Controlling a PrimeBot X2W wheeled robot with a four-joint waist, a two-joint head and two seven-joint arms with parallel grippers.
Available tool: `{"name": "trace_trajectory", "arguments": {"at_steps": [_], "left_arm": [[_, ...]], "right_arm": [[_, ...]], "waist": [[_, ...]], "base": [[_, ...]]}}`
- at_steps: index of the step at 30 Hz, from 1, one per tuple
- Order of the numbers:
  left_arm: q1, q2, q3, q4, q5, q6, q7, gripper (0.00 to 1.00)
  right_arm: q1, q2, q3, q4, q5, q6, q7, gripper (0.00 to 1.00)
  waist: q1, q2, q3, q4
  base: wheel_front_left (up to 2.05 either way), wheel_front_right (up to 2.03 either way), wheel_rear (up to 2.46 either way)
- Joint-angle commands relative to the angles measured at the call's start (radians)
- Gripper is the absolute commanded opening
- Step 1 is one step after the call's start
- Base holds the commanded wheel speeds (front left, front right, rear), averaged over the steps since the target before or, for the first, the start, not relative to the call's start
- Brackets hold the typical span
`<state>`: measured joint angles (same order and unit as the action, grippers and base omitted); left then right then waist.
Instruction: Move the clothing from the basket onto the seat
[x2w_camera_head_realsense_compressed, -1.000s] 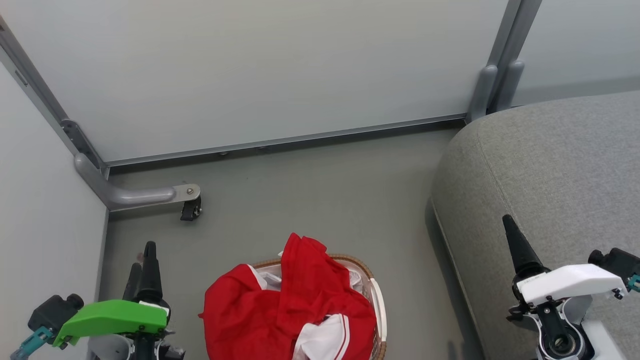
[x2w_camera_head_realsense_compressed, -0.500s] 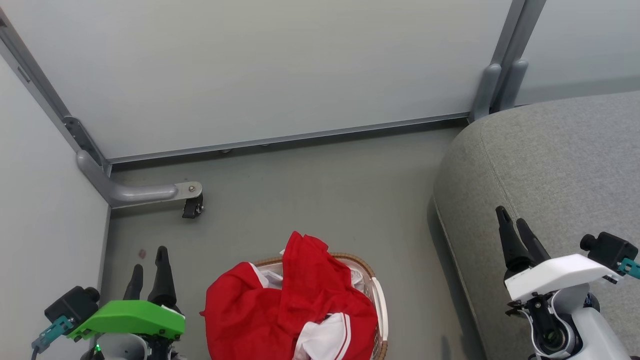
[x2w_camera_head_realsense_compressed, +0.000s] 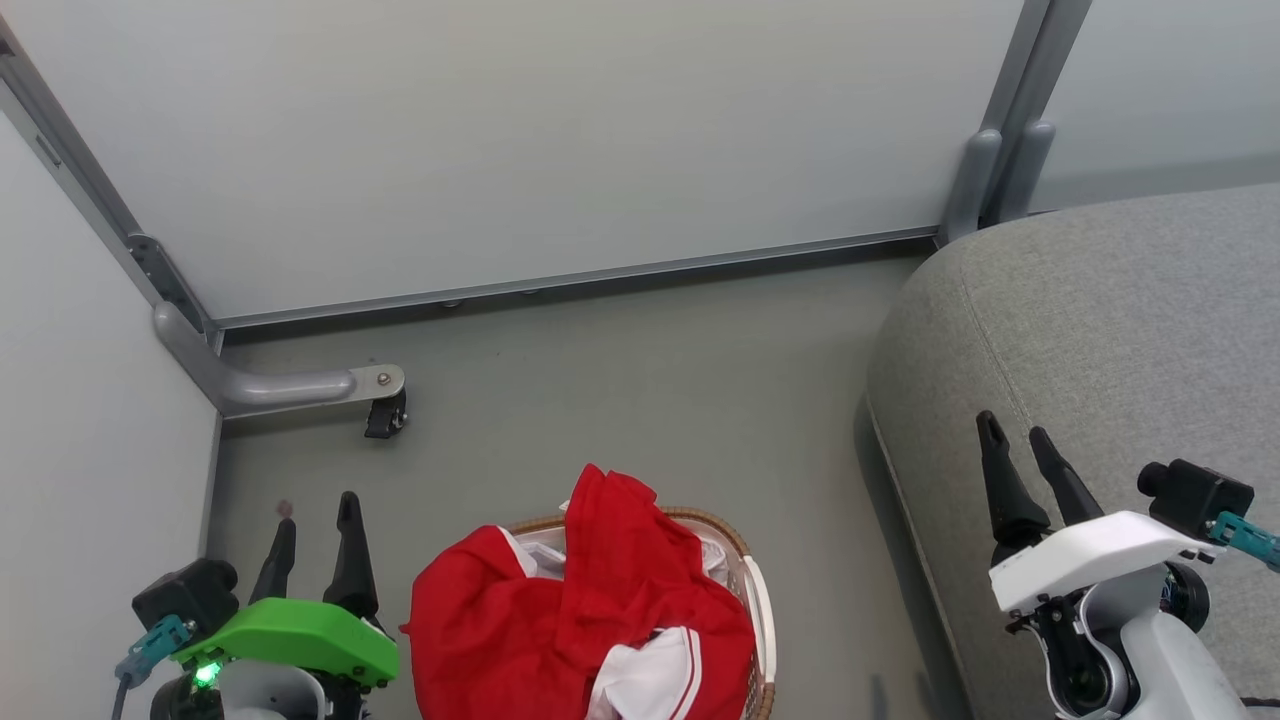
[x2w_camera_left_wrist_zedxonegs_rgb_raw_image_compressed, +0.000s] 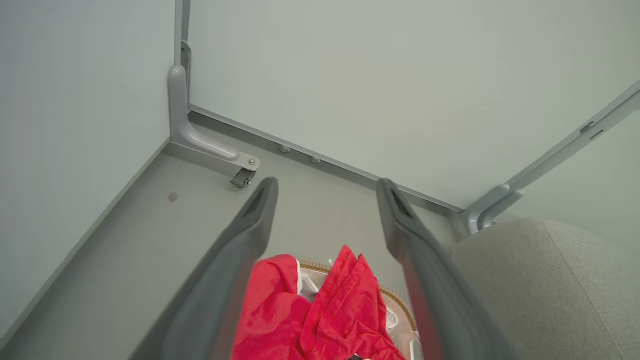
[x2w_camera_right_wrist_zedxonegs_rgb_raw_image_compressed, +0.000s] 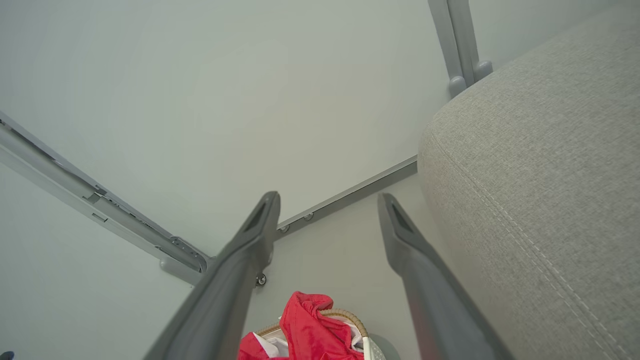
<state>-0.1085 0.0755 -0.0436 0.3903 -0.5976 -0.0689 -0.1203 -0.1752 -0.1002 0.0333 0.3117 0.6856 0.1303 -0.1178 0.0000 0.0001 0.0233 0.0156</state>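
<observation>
Both arms have shifted over the last second: the left fingers (x2w_camera_head_realsense_compressed: 350, 545) now sit further right and lower in the head view, showing as two separate dark prongs where they overlapped before, and the right fingers (x2w_camera_head_realsense_compressed: 1003, 470) have slid left, so that both tapered prongs show above the seat's near edge. Smooth, matte pale grey wall panels (x2w_camera_head_realsense_compressed: 520, 130) in slim metal frames fill the background. Next in size is the seat (x2w_camera_head_realsense_compressed: 1100, 320), a bulky cushion of coarse grey woven fabric with rounded corners and a stitched seam running along its side. It stands on a flat, dull grey floor (x2w_camera_head_realsense_compressed: 620, 380). On that floor, left of the seat and apart from it, the clothing (x2w_camera_head_realsense_compressed: 570, 620) lies heaped in the basket (x2w_camera_head_realsense_compressed: 765, 610): soft, crumpled bright red cloth with white trim and thin red stripes, spilling over the left rim, in the same place as before. The oval basket has white plastic sides and a brown woven rim. A glossy green cover (x2w_camera_head_realsense_compressed: 290, 635) caps the left wrist and a white one (x2w_camera_head_realsense_compressed: 1090, 555) the right. Both pairs of fingers stand spread wide with nothing between them, the left beside the basket, the right over the seat. A small black caster (x2w_camera_head_realsense_compressed: 383, 418) hangs from a curved metal bracket.
</observation>
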Motion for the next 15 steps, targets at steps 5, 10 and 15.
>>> {"name": "trace_trajectory", "arguments": {"at_steps": [5, 10, 15], "left_arm": [[-0.007, 0.014, -0.02, -0.006, 0.079, 0.019, -0.021, 1.0], [-0.001, 0.015, -0.03, -0.008, 0.128, 0.037, -0.034, 1.0], [0.007, 0.014, -0.045, -0.008, 0.177, 0.049, -0.047, 1.0]], "right_arm": [[0.003, 0.0, 0.003, -0.02, -0.092, 0.0, -0.022, 1.0], [0.014, 0.005, 0.001, -0.03, -0.16, 0.0, -0.036, 1.0], [0.028, 0.01, 0.01, -0.033, -0.221, 0.0, -0.048, 1.0]], "waist": [[0.0, -0.0001, -0.002, -0.001], [0.0, -0.0001, -0.002, -0.003], [0.0, -0.0001, -0.001, -0.003]], "base": [[0.0, 0.0, 0.0], [0.0, 0.0, 0.0], [0.0, 0.0, 0.0]]}}
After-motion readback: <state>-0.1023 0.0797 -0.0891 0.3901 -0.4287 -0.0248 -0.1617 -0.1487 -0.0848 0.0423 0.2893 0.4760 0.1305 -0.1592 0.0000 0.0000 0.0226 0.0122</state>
